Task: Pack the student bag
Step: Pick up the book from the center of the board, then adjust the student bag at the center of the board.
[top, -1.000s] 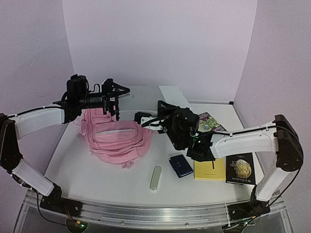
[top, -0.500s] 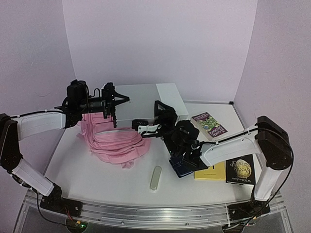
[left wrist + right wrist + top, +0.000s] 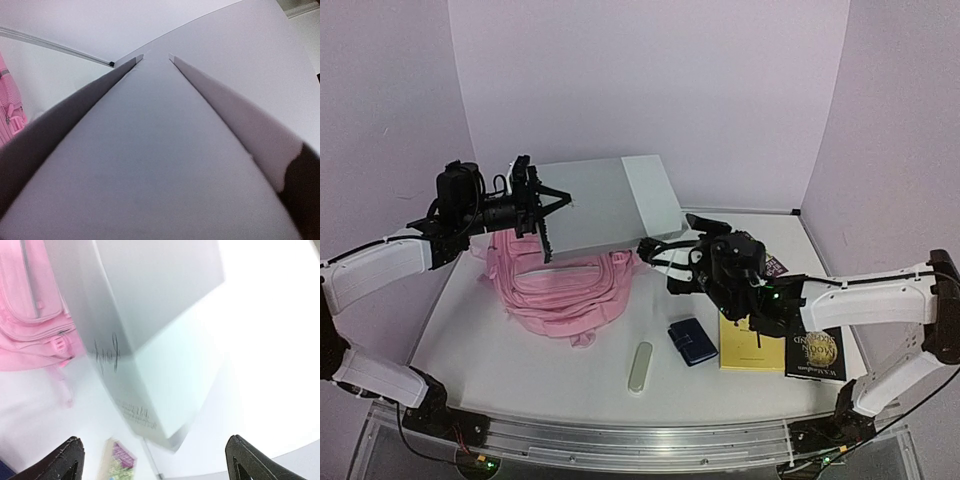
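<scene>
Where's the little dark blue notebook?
Top view, right of centre: the dark blue notebook lies between the slim grey case and the yellow book.

**Three Cameras, One Shared Patch**

The top camera sits high behind the arm bases and faces down and forward over the whole bench (image 3: 520, 370). The left wrist camera looks along the left fingers (image 3: 60, 130), very close to the white box (image 3: 605, 205), with the student bag (image 3: 7, 115) at its left edge. The right wrist camera, also near, faces that box from beyond the right fingers (image 3: 67, 460). Box and bag appear in all three views.
</scene>
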### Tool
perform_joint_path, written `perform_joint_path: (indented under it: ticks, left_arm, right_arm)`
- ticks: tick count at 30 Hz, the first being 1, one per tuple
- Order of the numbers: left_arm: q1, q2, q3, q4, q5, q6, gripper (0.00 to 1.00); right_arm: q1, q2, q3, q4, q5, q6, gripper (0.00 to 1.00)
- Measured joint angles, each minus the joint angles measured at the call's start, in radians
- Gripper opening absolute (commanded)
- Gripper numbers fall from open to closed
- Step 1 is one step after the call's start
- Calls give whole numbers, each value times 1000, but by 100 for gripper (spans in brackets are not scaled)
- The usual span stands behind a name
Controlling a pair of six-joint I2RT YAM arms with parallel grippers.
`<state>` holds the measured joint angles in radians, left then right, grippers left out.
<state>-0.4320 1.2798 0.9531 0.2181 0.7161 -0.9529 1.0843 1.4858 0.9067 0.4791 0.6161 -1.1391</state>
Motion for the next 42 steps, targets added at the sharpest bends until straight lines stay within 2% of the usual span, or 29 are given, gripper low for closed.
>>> perform_joint_path:
  ticks: [3,7,10,16,22,28,36,42]
  left_arm:
    - [1,-15,0,-31,-29,40,13]
    - [2,-30,0,-124,-111,72,12]
    - [8,-58,0,-201,-201,83,14]
    - [15,-164,0,-327,-383,89,14]
    - [15,-296,0,-487,-580,61,12]
    - [17,-428,-68,-588,-719,4,12]
    - [17,-509,-97,-682,-775,-39,12]
    - [17,-544,-100,-701,-790,-51,12]
  right_arm:
    - [-37,-21,58,-250,-71,177,98]
    - [-123,-20,183,-587,-280,415,98]
    - [-193,-16,280,-742,-443,555,98]
    - [-340,78,479,-922,-794,802,98]
    - [-467,359,819,-1002,-1019,996,96]
    - [-456,703,1177,-1083,-1089,1092,96]
    - [-446,1056,1539,-1138,-1035,1203,96]
    - [-446,1181,1630,-1103,-945,1261,93]
